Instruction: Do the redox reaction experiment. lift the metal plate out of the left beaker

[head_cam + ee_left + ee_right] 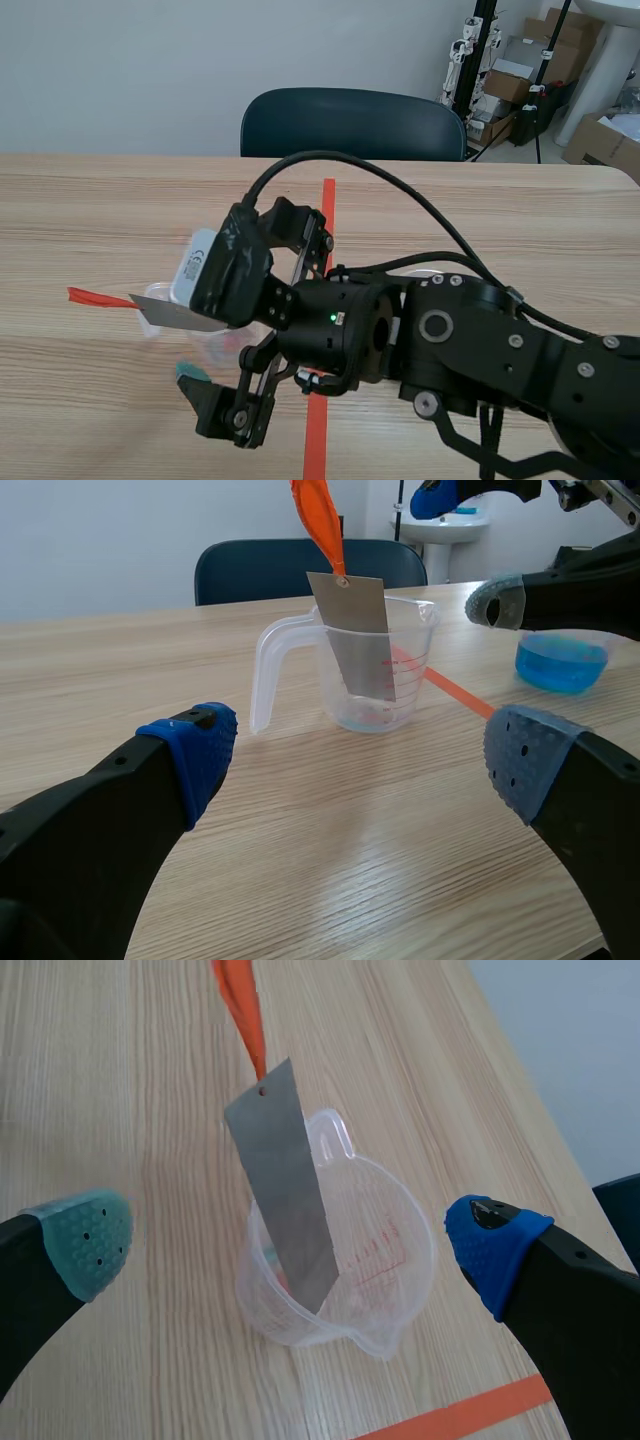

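orange strip (240, 1000) is fixed through the hole at the upper end of the grey metal plate (285, 1210). plate stands tilted in the clear beaker (385, 1260), lower end inside, upper end above the rim. left gripper (365, 760): fingers wide apart, holding nothing, beaker ahead of it on the wooden table (500, 200). right gripper (290, 1245): fingers wide apart, one on either side of the beaker, holding nothing. blue-liquid beaker (560, 662) stands beyond the tape line.

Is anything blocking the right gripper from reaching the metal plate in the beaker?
Nothing visible does. The right gripper is open, and the metal plate leans in the clear beaker ahead, seen between its fingers, top edge and orange tag standing free above the rim.
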